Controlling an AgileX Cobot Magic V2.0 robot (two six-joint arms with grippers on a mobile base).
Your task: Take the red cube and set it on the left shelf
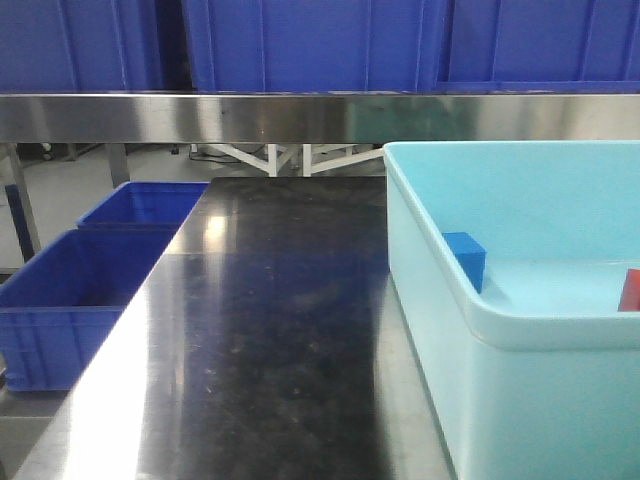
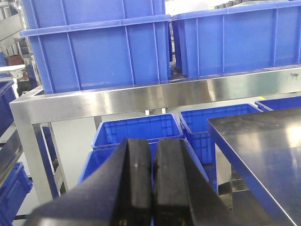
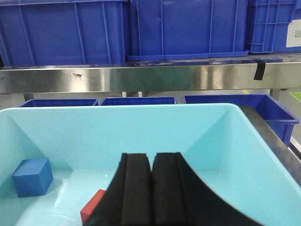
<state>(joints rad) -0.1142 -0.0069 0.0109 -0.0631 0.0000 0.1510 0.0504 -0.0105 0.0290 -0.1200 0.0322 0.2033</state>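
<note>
Item: red cube (image 3: 89,207), on the floor of the pale-blue tub (image 3: 141,136), partly hidden behind the right gripper (image 3: 150,162), with the blue cube (image 3: 32,176) nearby.
Handling: probably light, rigid and smooth-faced; grip across two opposite flat faces.
Right gripper and left gripper (image 2: 153,146): pads pressed together, empty.

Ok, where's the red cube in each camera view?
Front: red cube at the far right edge, cropped, inside the tub, right of the blue cube.
Left wrist: not in view.
Right wrist: red cube at the bottom, on the tub floor, partly hidden by the right hand, lower right of the blue cube.
Shared landmark: the steel shelf crossing all three views.
</note>
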